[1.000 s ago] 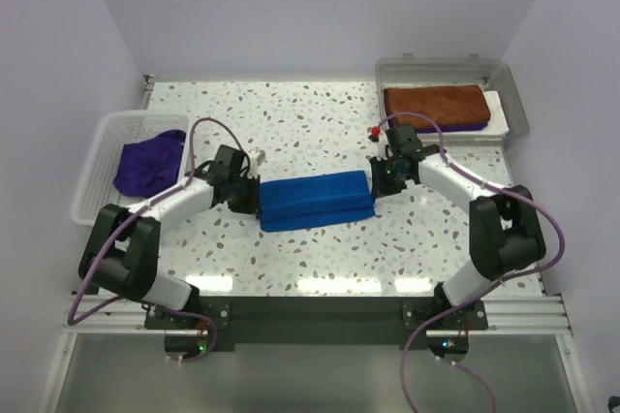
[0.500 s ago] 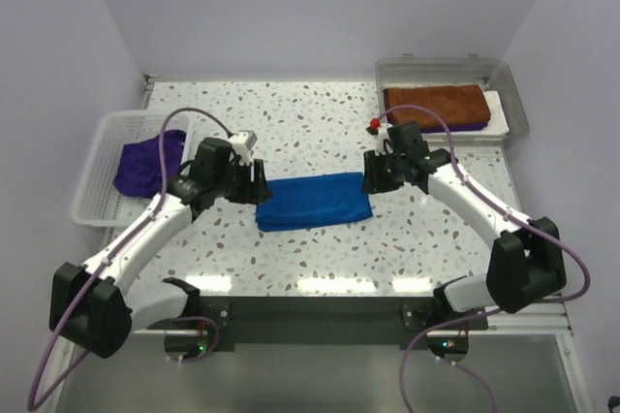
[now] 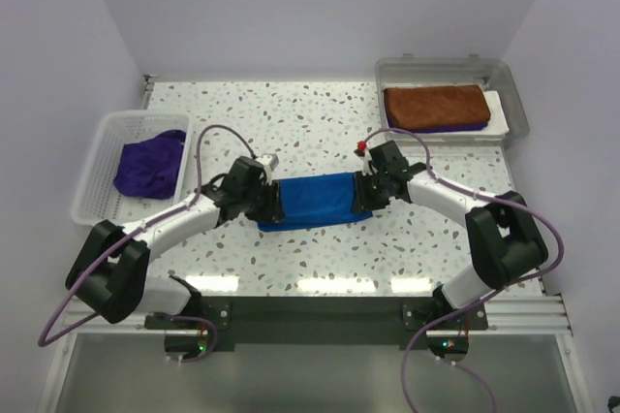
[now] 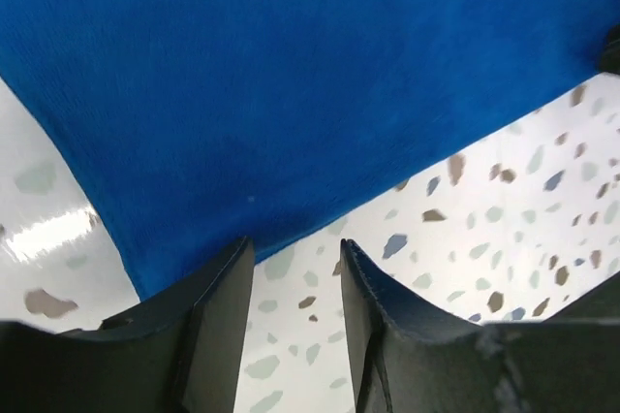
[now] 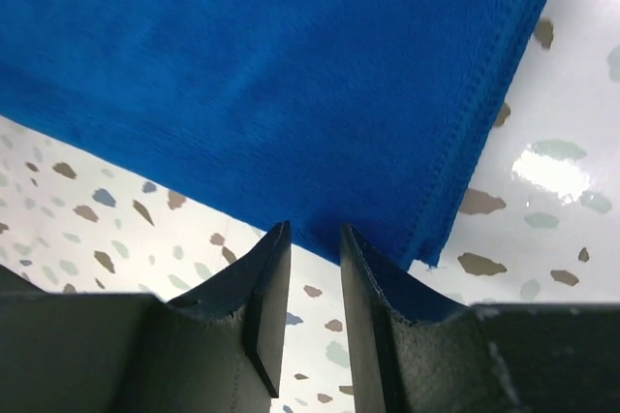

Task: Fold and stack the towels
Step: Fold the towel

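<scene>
Left wrist shows left jaws narrowly parted, empty, at the blue towel [image 4: 291, 93]; right jaws likewise.

So the table [image 3: 320, 112] is one of those glossy white terrazzo-look tops with grey and brown specks, and only three things sit straight on it. A blue towel [image 3: 315, 200] lies folded into a long flat strip pretty much dead center, maybe a touch toward 6 o'clock, running 9-to-3. Then there's a white mesh basket [image 3: 92, 169] hugging the edge at 9 o'clock, and a clear-grey plastic tray [image 3: 441, 66] tucked in the corner around 1 o'clock, both well apart from the towel.
</scene>
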